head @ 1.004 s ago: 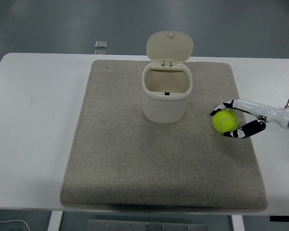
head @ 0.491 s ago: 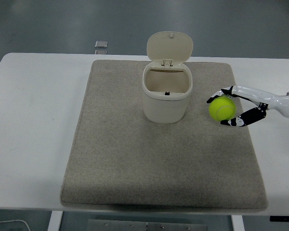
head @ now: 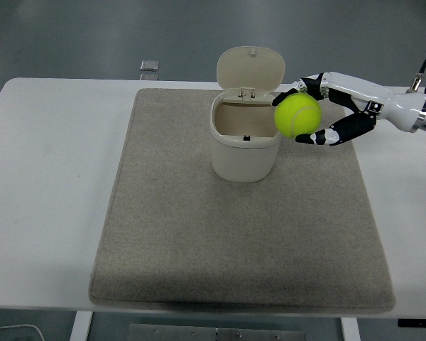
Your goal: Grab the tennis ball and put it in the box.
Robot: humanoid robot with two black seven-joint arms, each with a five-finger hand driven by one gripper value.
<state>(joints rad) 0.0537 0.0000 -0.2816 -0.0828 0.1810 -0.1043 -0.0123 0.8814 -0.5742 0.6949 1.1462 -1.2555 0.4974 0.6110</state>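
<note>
- Holding item: right robot hand (head: 325, 114), fingers closed around tennis ball (head: 297, 116).
- Ball position: raised off the mat (head: 199, 234), at the right rim of the box (head: 246, 145).
- Box: lid hinged back, opening lies left of ball.
- Left arm: absent from view.

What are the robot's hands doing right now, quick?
Left hand: not in the picture.
Right hand: closed around the tennis ball, held up beside the rim of the open box.
</note>
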